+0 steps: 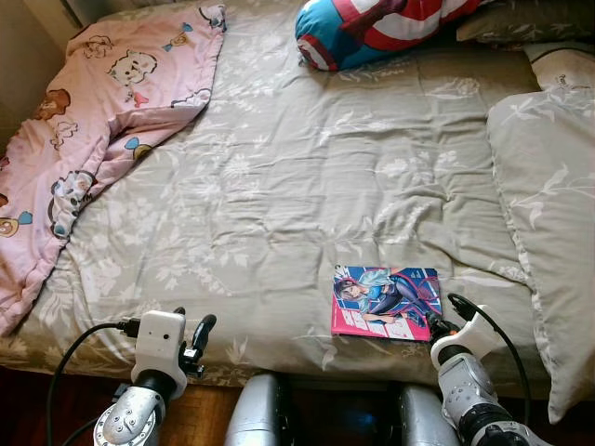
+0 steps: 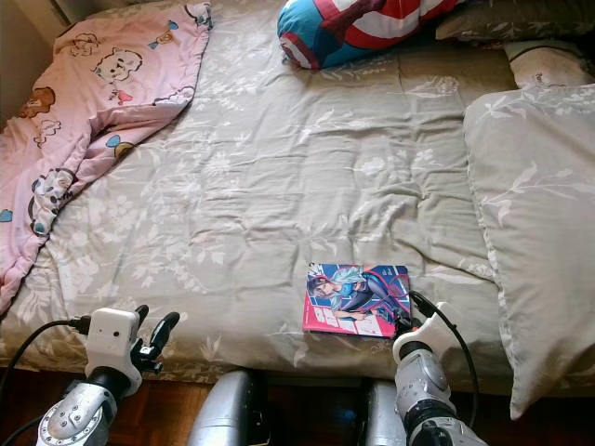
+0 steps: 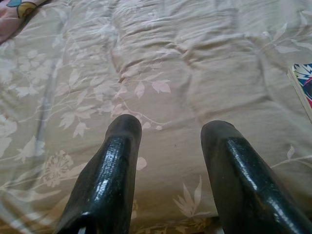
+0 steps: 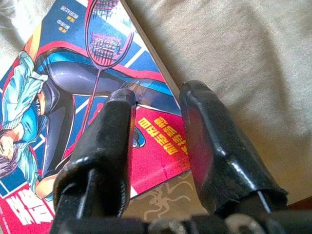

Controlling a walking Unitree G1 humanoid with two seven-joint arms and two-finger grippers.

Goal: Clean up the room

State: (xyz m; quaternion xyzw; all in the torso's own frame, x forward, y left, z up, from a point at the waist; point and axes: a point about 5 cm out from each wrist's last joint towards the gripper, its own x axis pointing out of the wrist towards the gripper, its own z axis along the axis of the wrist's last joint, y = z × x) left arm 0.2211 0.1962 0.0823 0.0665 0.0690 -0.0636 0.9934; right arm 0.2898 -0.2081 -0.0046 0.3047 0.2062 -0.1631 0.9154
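A thin, glossy-covered comic book [image 1: 387,303], printed in red and blue with a drawn figure holding a racket, is seen lying flat on the grey-green, leaf-patterned quilt [image 1: 279,186] of the bed, near the quilt's front edge and toward its right half. The right gripper [image 4: 158,105] is poised over the book's near right corner; its two black fingers [image 4: 105,141] are parted, with nothing yet clamped between them, and whether the tips already touch the cover cannot be told. The left gripper [image 3: 170,139] is held over bare quilt, well to the left of the book, its fingers likewise spread and empty. Several failures may be expected from here. Because the book lies flush on soft fabric, a fold of quilt may be pinched along with the corner, or only the top cover caught, so that the pages would fan open on lifting. The glossy cover may slip from a corner hold, and the book may be dropped off the front edge of the quilt onto the floor. Farther up the quilt, a pink cartoon-printed blanket [image 1: 102,111], a long red-white-and-blue shield-print cushion [image 1: 372,28] and a grey leaf-patterned pillow [image 1: 548,204] are lying.
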